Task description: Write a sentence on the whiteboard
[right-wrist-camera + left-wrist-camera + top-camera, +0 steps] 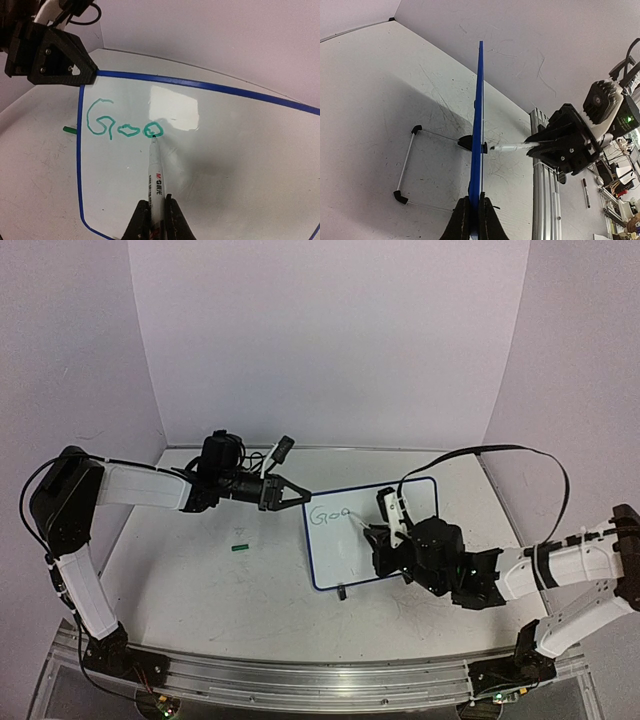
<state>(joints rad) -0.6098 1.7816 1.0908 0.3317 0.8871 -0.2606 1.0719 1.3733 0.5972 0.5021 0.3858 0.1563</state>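
The whiteboard point(338, 558), white with a thin blue frame, stands tilted on the table. My left gripper point(297, 495) is shut on its upper left corner; the left wrist view shows the blue edge point(477, 120) pinched between the jaws point(475, 216). My right gripper point(156, 216) is shut on a white marker point(155, 172). The marker's tip touches the board at the last letter. The sentence point(122, 125) reads "Goo" in green point(328, 517). In the left wrist view the marker point(512, 147) points at the board's face.
A small green marker cap point(239, 549) lies on the table left of the board. The board's wire stand point(405, 164) with black feet reaches out behind it. White walls enclose the table on three sides. An aluminium rail point(300, 680) runs along the near edge.
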